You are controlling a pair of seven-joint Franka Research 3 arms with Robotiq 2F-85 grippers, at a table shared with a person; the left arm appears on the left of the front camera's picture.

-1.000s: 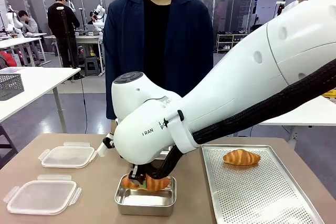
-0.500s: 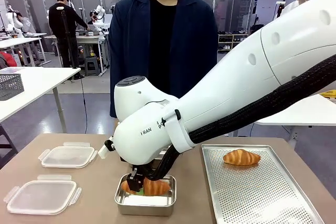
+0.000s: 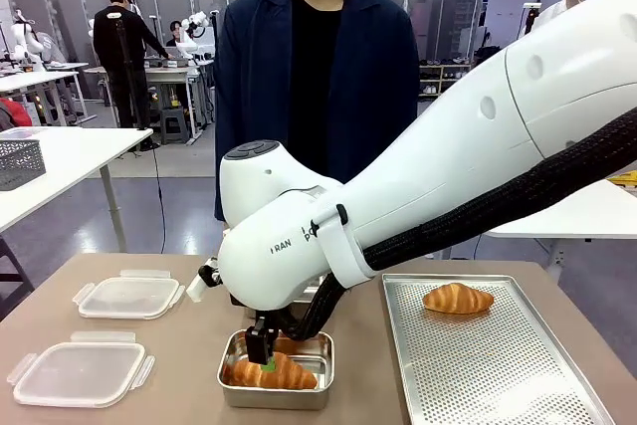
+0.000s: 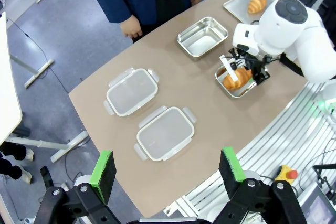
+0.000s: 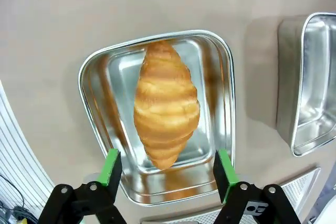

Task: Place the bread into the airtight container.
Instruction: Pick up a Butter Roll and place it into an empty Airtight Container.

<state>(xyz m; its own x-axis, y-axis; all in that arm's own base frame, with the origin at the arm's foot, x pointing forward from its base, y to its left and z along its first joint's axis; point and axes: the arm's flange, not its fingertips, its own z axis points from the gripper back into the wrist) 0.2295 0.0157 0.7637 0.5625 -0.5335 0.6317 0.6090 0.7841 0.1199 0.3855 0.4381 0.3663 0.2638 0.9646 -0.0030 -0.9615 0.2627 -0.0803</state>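
Now the croissant (image 3: 271,373) is laid flat in the steel container (image 3: 276,397) at the table's near edge, left of the tray (image 3: 498,385); half a second ago it was pinched in the right gripper (image 3: 264,357) and held at the container's mouth; it has since been let go, and the fingers are spread wide on either side of it, no pad being seen to touch the crust in the right wrist view; the right arm (image 3: 478,146) has scarcely been shifted; a second croissant (image 3: 457,298) is left on the tray's far part; two clear lids (image 3: 127,296) are kept at the left; a second container (image 4: 202,36) is set just beyond the first; the left gripper (image 4: 168,169) is held wide apart, high above and well clear of the table; a person (image 3: 314,77) is stood at the far side; the letters "FRAN" can be read on the right arm, the rest being hidden.
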